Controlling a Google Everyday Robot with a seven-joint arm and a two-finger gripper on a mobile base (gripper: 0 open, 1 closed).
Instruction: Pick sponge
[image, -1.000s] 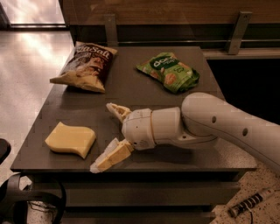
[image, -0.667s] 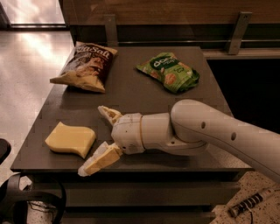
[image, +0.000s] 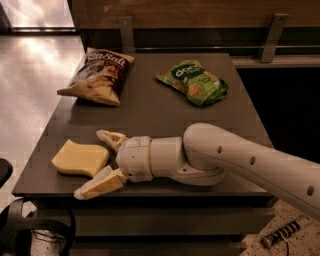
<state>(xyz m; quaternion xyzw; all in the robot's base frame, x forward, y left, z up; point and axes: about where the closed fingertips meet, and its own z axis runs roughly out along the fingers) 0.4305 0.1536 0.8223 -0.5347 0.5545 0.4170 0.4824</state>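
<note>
The pale yellow, thick foam sponge with wavy edges (image: 76, 157) lay flat on the dark grey rectangular table (image: 150, 107), at the table's front left corner, close to its front edge; the white robot arm's two-finger gripper with yellowish padded fingers (image: 89, 164) reached in low along the table's front, pointing toward the table's left side. Its jaws stood spread wide, grasping nothing; one finger sat at the sponge's right end on the side toward the table's back, the other hung at the table's front edge, so the sponge's right end lay in the gap between them; whether either pad touched the foam could not be told.

The sponge looked light, soft and squashy, not slippery and not fragile; it would likely give under pressure, so a firm squeeze across its short width, well in from the wavy edge, seemed the best hold; a shallow pinch at the corner might let it fold out or swing.

A brown crinkly snack bag (image: 100, 74) lay at the table's back left; a green snack bag (image: 194, 82) lay at the table's back, toward the right; both were well apart from the sponge.
</note>
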